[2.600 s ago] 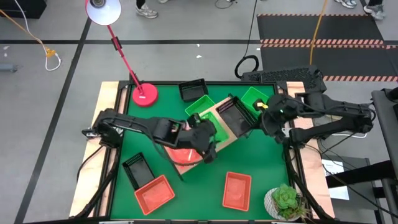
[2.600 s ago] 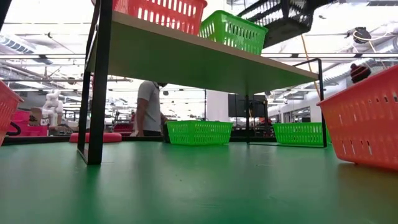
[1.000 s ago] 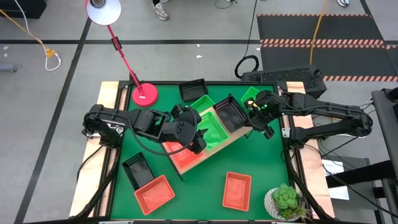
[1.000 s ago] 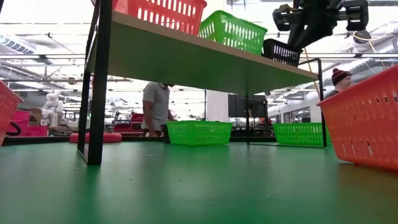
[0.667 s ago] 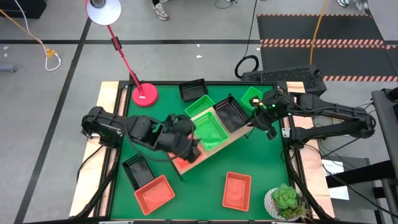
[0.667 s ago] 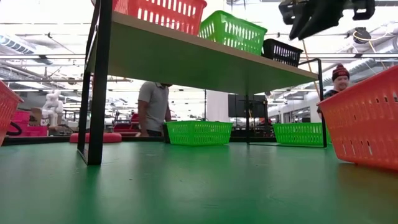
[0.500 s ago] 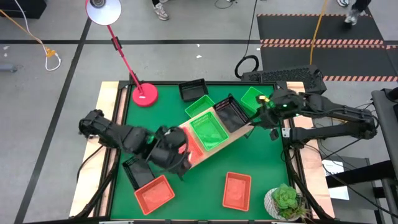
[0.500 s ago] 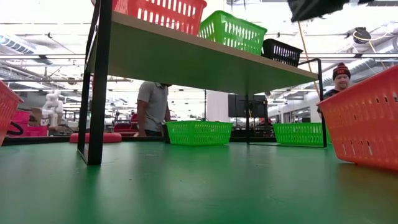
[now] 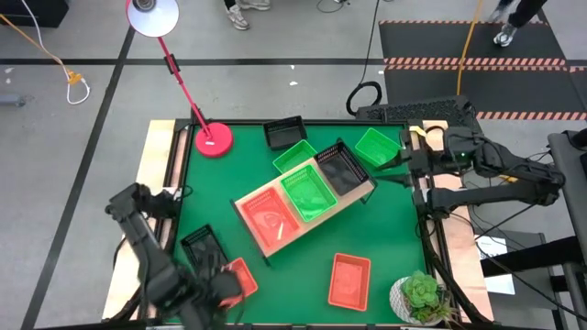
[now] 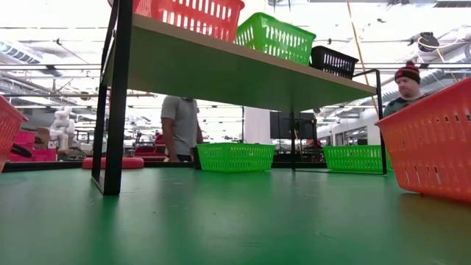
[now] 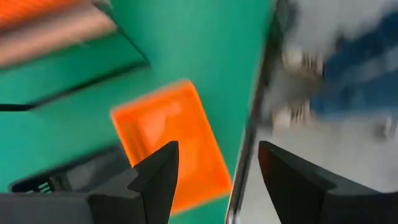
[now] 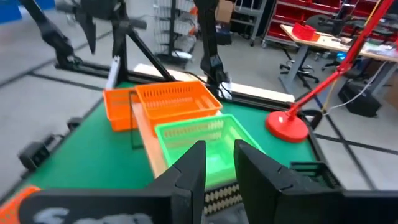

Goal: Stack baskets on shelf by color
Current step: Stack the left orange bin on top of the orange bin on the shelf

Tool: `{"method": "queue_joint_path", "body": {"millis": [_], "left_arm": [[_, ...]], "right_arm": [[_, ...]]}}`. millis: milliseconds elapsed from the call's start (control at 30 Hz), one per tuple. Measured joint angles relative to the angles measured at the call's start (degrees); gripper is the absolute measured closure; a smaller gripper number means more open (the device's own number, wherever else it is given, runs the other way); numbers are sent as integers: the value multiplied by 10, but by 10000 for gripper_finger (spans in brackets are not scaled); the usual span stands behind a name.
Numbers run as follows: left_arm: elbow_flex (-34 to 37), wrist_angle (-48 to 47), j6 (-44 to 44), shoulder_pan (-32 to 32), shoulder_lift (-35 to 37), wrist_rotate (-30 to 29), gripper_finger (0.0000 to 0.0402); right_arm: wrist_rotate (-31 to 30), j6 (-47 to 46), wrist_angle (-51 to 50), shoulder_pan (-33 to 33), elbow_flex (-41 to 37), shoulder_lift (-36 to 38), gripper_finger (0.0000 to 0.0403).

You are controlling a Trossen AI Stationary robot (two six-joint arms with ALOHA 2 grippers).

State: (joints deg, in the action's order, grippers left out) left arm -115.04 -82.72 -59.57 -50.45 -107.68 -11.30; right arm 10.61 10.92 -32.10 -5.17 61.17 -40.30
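Note:
The shelf stands slantwise at the table's middle. It carries one orange basket, one green basket and one black basket; the low view shows them on its top. Loose on the table are two green baskets, two black baskets and two orange baskets. My left gripper is open and empty over the near-left orange basket. My right gripper is open and empty by the table's right edge.
A red desk lamp's base stands at the far left corner. A white pot with a plant stands at the near right corner. Bare green mat lies between the two near orange baskets. People stand beyond the table.
My left gripper has swung from above the shelf's orange basket toward the table's near left corner. My right gripper has risen from the black basket at the shelf's right end. All three baskets stay on the shelf.

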Motion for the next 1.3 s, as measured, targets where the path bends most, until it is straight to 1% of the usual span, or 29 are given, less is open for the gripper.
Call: {"method": "queue_joint_path", "body": {"millis": [100, 200, 333, 533, 700, 900, 967, 1033, 1167, 1300], "left_arm": [[25, 2, 56, -32, -5, 36, 179], [58, 22, 113, -48, -5, 67, 179], [111, 62, 237, -56, -5, 106, 179], [212, 165, 391, -53, -4, 115, 179], [290, 215, 454, -51, 0, 114, 179], [375, 267, 499, -61, 29, 132, 184], [400, 285, 503, -64, 47, 135, 198], [427, 302, 503, -66, 66, 134, 220], [477, 344, 502, -62, 100, 132, 277], [499, 365, 508, -57, 117, 133, 330]], "right_arm": [[0, -25, 11, 13, 0, -3, 323], [0, -37, 12, 26, 0, -3, 323], [0, -75, 13, 43, 0, -3, 323], [0, -120, 21, 73, 0, -5, 323], [-5, -142, 56, 92, 0, -14, 324], [-41, -164, 89, 108, 0, -45, 341], [-48, -169, 103, 113, 0, -58, 348], [-48, -173, 122, 117, 0, -73, 355], [-48, -174, 156, 117, 0, -98, 368], [-53, -176, 185, 117, 0, -121, 381]]}}
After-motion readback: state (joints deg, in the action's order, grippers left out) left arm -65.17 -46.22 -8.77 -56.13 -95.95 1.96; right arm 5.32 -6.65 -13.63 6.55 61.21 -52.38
